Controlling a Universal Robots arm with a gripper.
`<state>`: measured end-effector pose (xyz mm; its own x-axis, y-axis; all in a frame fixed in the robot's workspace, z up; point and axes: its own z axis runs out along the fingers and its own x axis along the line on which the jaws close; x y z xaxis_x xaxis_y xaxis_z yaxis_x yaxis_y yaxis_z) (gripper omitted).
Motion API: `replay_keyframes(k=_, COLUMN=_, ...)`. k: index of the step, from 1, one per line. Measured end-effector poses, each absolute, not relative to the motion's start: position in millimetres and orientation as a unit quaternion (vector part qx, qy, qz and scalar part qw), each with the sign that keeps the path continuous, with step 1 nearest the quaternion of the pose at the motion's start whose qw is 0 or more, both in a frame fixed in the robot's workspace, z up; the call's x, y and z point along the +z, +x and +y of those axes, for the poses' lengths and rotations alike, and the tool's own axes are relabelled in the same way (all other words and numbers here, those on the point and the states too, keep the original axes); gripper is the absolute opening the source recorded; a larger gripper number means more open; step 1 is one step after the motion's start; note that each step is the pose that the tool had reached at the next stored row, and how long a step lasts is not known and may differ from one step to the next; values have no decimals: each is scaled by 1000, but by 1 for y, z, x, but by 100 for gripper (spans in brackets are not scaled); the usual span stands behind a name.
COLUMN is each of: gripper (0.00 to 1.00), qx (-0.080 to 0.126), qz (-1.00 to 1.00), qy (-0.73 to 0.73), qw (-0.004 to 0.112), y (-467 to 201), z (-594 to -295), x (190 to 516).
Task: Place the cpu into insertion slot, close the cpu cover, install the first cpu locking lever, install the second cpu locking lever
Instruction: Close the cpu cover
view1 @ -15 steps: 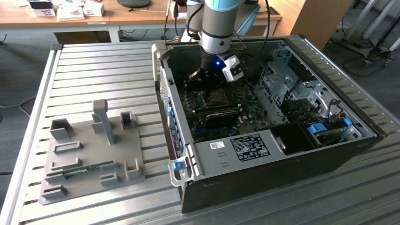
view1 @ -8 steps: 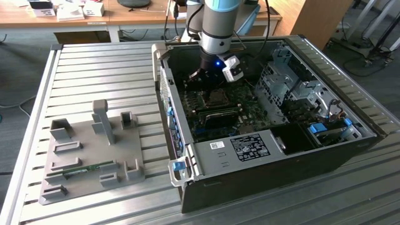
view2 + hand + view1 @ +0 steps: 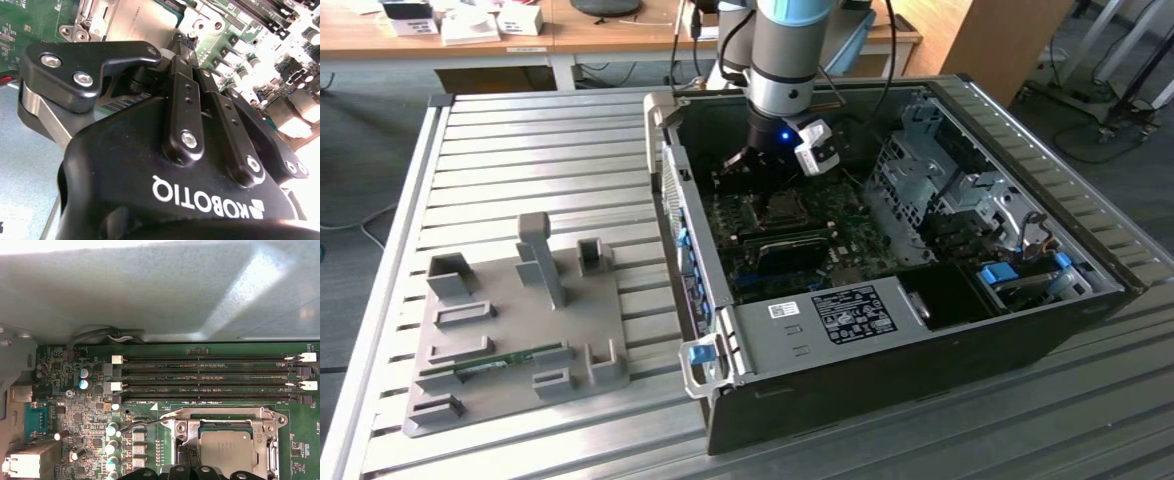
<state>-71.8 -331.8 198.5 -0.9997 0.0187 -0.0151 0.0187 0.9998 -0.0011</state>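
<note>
The cpu [image 3: 229, 451], a square chip with a silver-grey top, lies in the insertion slot [image 3: 783, 208] on the green board inside the open computer case. The silvery cpu cover [image 3: 225, 424] lies flat around it. A thin wire locking lever [image 3: 145, 423] juts out from the socket corner, angled away over the board. My gripper [image 3: 186, 458] hangs low at the socket's edge beside the cpu [image 3: 140, 22]. Its fingers [image 3: 184, 95] are pressed together, and nothing shows between them. In the exterior view the gripper [image 3: 767, 180] reaches down into the case just above the socket.
Several long black memory slots [image 3: 210, 377] run beside the socket, close to the case wall [image 3: 150, 290]. The case's drive cage [image 3: 927, 170] and power supply [image 3: 854, 315] stand on the exterior view's right. A grey fixture plate [image 3: 520, 320] sits on the slatted table at the exterior view's left.
</note>
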Motion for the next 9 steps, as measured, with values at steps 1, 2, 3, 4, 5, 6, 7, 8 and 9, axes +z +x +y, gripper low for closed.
replay_keyframes(k=1, gripper=11, qx=-1, qz=1000, qy=9, qw=8, y=-72, z=-332, x=198)
replay_keyframes(k=2, gripper=11, qx=-1, qz=1000, qy=9, qw=8, y=-72, z=-332, x=198)
replay_keyframes(k=3, gripper=11, qx=-1, qz=1000, qy=9, qw=8, y=-72, z=-332, x=198)
replay_keyframes(k=4, gripper=11, qx=-1, qz=1000, qy=9, qw=8, y=-72, z=-332, x=198)
replay_keyframes(k=5, gripper=11, qx=-1, qz=1000, qy=9, qw=8, y=-72, z=-332, x=198)
replay_keyframes(k=6, gripper=11, qx=-1, qz=1000, qy=9, qw=8, y=-72, z=-332, x=198)
replay_keyframes(k=7, gripper=11, qx=-1, qz=1000, qy=9, qw=8, y=-72, z=-332, x=198)
replay_keyframes(k=8, gripper=11, qx=-1, qz=1000, qy=9, qw=8, y=-72, z=-332, x=198)
replay_keyframes(k=9, gripper=11, qx=-1, qz=1000, qy=9, qw=8, y=-72, z=-332, x=198)
